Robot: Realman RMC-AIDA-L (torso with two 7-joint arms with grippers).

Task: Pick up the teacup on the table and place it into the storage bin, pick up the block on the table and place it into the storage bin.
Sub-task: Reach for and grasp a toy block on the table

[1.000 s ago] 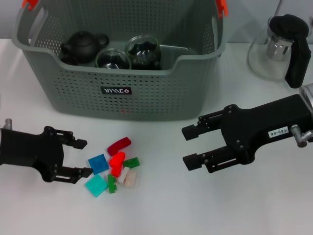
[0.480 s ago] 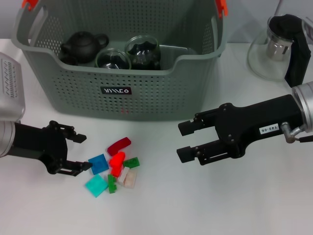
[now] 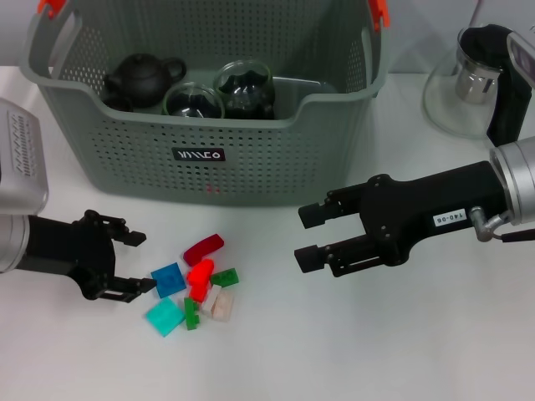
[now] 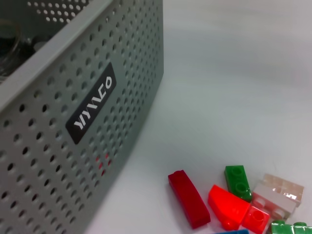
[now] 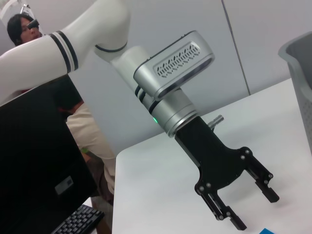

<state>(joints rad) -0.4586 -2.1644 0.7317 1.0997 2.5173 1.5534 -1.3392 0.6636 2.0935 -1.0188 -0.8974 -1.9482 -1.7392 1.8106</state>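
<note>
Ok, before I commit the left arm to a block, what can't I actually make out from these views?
- Storage bin floor: head view, hidden by its front wall and the black teapot and glassware inside.
- Block pile: overlapping; which block lies free is unclear. Left wrist view cuts the pile at the edge.
- Glass teapot: cut by the head view's edge.
- Left gripper and right gripper: open, empty; fingertip height above the table unclear.

The storage bin (image 3: 209,125) looks like matt perforated plastic; the blocks (image 3: 201,280) glossy smooth plastic; the teapot (image 3: 468,83) clear glass; the counter (image 3: 276,351) smooth, matt white.
</note>
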